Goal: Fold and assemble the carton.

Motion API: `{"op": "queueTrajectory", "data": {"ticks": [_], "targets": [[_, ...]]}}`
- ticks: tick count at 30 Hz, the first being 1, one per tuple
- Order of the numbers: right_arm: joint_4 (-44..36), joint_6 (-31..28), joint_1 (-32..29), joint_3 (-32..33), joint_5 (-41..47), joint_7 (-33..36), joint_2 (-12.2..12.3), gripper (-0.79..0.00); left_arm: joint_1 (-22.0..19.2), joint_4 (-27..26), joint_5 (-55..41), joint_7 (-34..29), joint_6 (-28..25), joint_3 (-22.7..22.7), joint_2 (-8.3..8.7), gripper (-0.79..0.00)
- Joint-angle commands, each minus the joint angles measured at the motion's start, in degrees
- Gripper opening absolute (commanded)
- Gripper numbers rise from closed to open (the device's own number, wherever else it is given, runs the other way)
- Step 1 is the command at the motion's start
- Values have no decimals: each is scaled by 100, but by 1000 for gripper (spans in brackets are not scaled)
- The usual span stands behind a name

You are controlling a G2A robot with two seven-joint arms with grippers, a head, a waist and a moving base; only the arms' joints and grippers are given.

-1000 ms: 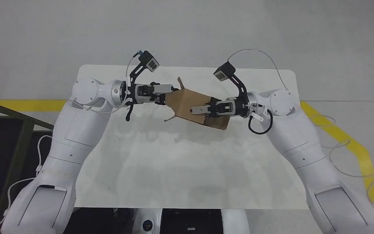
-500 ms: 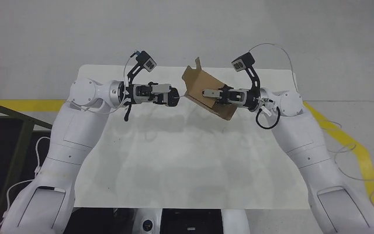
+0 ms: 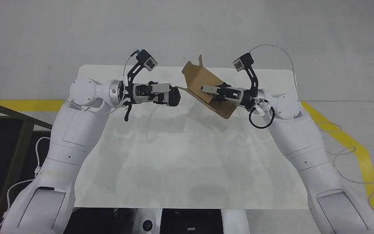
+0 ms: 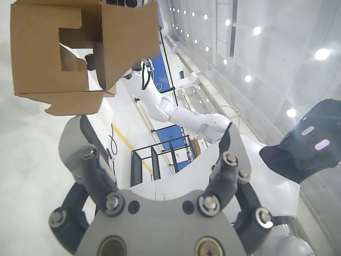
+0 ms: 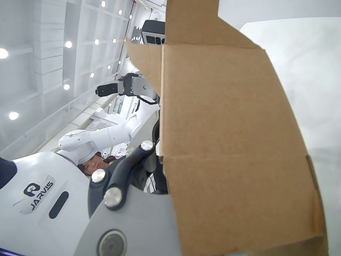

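Top view: the carton, brown and partly erected, is seen tilted over the far edge of the white table, between the two arms. It is clamped by the right gripper, one finger of which is laid along an upper panel. The left gripper is placed just beside a loose flap on the carton's near corner; whether flap and gripper touch cannot be told.

Left wrist view: the open end of the carton is presented, with a notched flap folded across it and a dark finger of the other arm visible through the notch, inside the box. The left gripper is shown with its fingers spread wide and nothing held between them; the carton's lowest flap is just beyond one fingertip.

Right wrist view: a plain outer wall of the carton, creased into panels, is shown close against the right gripper's body, and the fingertips are hidden by it.
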Motion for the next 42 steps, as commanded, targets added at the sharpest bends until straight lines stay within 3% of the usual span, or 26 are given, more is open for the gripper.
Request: {"op": "queueTrajectory", "data": {"ticks": [1, 21, 42], "targets": [[-19, 20, 7, -25, -17, 71, -6, -785, -9, 28, 3, -1, -6, -12, 2, 0], [-51, 68, 204, -330, 146, 916, -112, -785, -51, 39, -3, -31, 7, 56, -21, 0], [157, -25, 299, -383, 267, 1116, -191, -785, -46, -14, -49, -100, 26, 126, -49, 0]]}}
